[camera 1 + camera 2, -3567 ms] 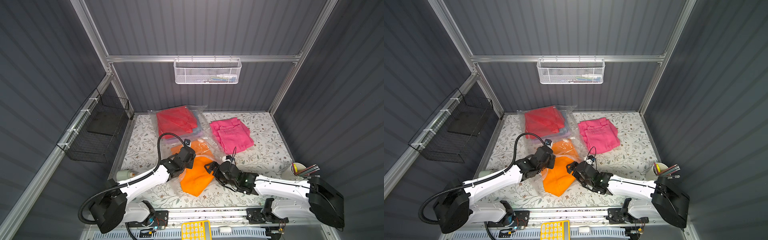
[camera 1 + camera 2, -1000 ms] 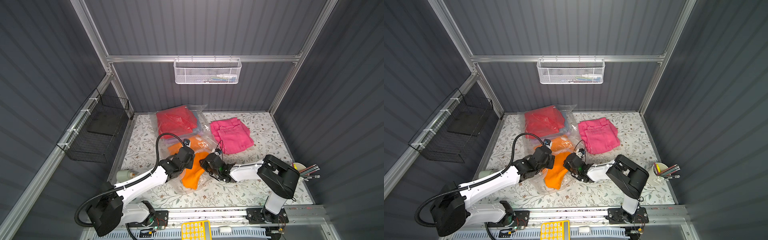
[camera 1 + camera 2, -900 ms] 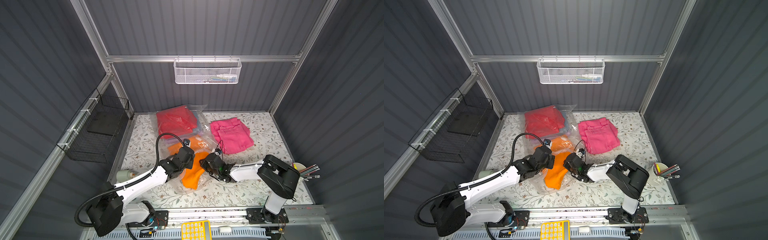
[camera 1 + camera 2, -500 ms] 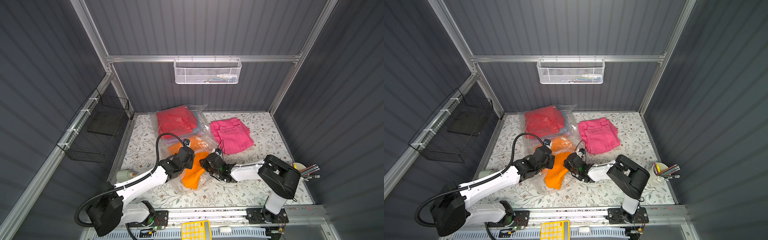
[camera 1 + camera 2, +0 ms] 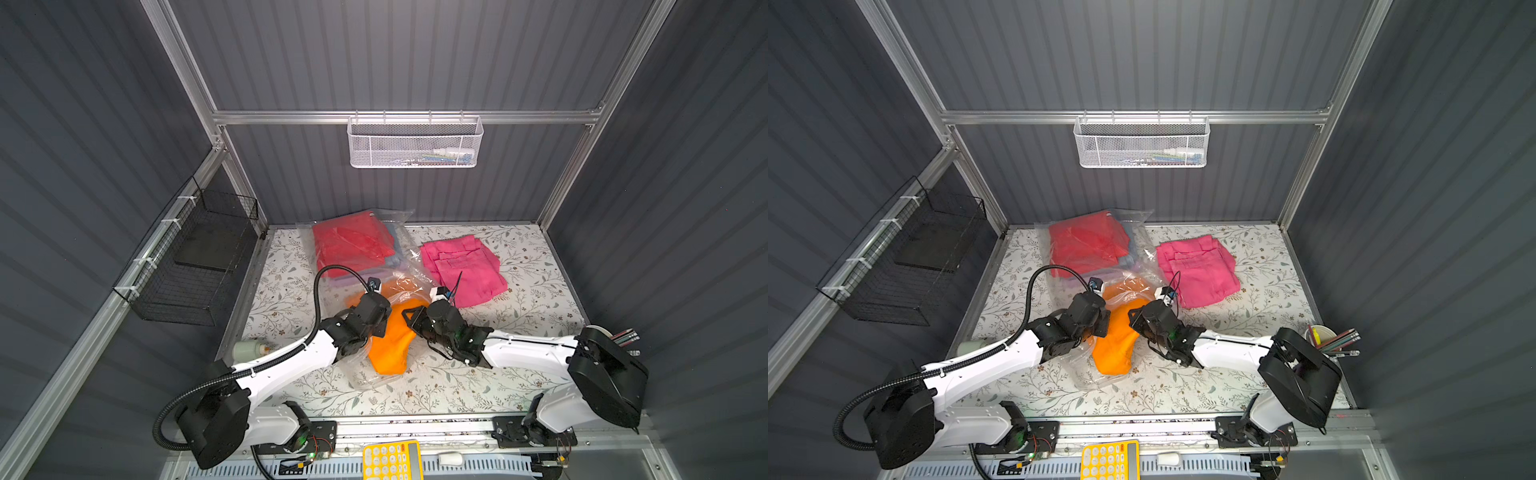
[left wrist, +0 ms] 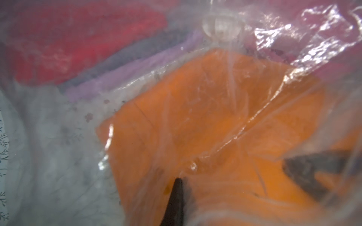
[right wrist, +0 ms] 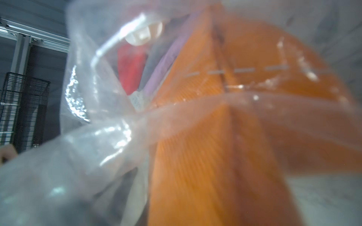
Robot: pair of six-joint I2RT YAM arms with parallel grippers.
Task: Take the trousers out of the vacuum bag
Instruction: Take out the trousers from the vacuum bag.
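The left gripper (image 5: 382, 322) is clenched on a pinch of the bag's (image 5: 409, 259) clear film at its open end, near the front of the table (image 5: 519, 365). The right gripper (image 5: 409, 318) presses against the edge of the orange trousers (image 5: 388, 349) from the other side. Its jaws are lost in cloth and plastic, so I cannot tell whether they grip.

By my reckoning the job is less than half done. The pink trousers (image 5: 461, 270) lie fully out, just beside the bag on the right. The orange trousers look partway through the mouth, with the near end bare and the far end under film. The red trousers (image 5: 351, 245) are deep inside at the back, with the lilac trousers (image 6: 137, 74) and a grey-blue layer, likely the denim (image 6: 141, 52), stacked beneath them.

The film is thin, glossy and heavily creased, catches the light, and has a round white valve cap (image 6: 221, 27) on its face. The orange cloth is matte and finely ribbed, with a stitched seam, and is folded into a soft slab. The table wears a leafy print.
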